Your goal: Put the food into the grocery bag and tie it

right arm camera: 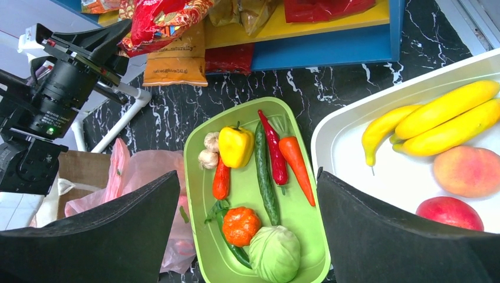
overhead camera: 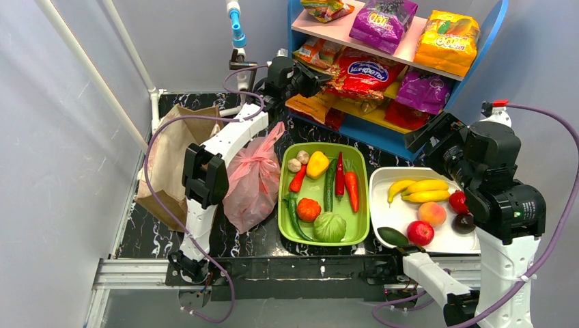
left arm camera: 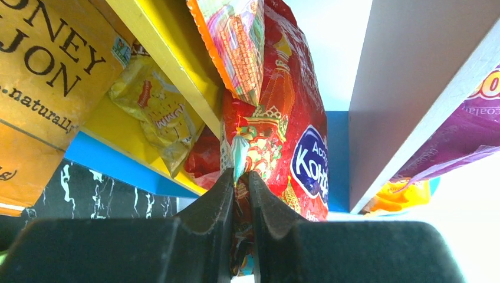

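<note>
Brown paper bag [overhead camera: 172, 158] at far left, standing against the frame; not part of the task. Just beside it, between it and the green tray [overhead camera: 285, 205], the grocery bag [overhead camera: 254, 181] lies slumped on the dark marbled surface [overhead camera: 153, 236]. Its long axis runs near-to-far and its gathered handle end points away toward the shelf unit [overhead camera: 382, 133]. Its film is thin, limp and probably slippery, so it is best taken by a handle loop rather than the body. The left jaws have reached into the middle shelf and are closed almost fully on the crimped edge seam of the red snack packet [left arm camera: 289, 118], as the left wrist view shows. The packet is light, air-filled and glossy, so the flat seam is the sound hold, whereas a squeeze on the belly could slip or burst it. It lies along the shelf with its long axis running away from the jaws, the seam end toward them. The green tray holds peppers, carrot, cucumber and cabbage, mostly aligned near-to-far. These are firm and heavier, and are best gripped across the narrow width. The white tray [overhead camera: 377, 205] at right carries bananas, a peach and other fruit, which looks easily bruised. The right jaws stand wide open and empty, hovering above the trays.
</note>
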`<state>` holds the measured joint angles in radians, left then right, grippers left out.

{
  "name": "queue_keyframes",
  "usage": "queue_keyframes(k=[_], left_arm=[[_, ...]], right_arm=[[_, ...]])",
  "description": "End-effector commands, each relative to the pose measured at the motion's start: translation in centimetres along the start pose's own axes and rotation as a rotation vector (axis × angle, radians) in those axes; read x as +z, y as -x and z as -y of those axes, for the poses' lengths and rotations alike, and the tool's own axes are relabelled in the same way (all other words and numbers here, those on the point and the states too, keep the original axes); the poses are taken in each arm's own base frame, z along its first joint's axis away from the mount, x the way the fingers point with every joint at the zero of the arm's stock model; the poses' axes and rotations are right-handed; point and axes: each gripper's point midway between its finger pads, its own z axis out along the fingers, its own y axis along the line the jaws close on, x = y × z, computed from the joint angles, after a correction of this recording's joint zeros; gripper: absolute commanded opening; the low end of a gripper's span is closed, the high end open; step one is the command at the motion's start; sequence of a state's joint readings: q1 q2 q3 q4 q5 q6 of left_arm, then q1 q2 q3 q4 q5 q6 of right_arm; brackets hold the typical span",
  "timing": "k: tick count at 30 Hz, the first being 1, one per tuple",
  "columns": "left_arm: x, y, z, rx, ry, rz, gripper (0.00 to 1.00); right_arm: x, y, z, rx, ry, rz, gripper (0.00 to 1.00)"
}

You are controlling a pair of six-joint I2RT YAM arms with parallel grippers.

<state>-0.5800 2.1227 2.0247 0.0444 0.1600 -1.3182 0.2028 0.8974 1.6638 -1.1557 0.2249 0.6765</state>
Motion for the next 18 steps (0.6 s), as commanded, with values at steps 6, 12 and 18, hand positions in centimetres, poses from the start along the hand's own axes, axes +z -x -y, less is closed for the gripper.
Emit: queue_keyframes(k=[6,12,18], left_arm=[[-4.7,-2.4,6.0,0.0,-0.144,-0.195,0.0],[-6.7,-2.3,6.4,0.014,-0.153,-0.194,0.0],[-8.7,-2.5,7.1,0.022,-0.175,-0.242,0.0]], right_arm=[[0.0,0.8,-0.6,0.009,0.03,0.034,0.92],[0.0,0.7,-0.6,0.01,0.029,0.035,0.92],[0.1,0.5,-0.7,0.01,0.038,0.028,0.92]])
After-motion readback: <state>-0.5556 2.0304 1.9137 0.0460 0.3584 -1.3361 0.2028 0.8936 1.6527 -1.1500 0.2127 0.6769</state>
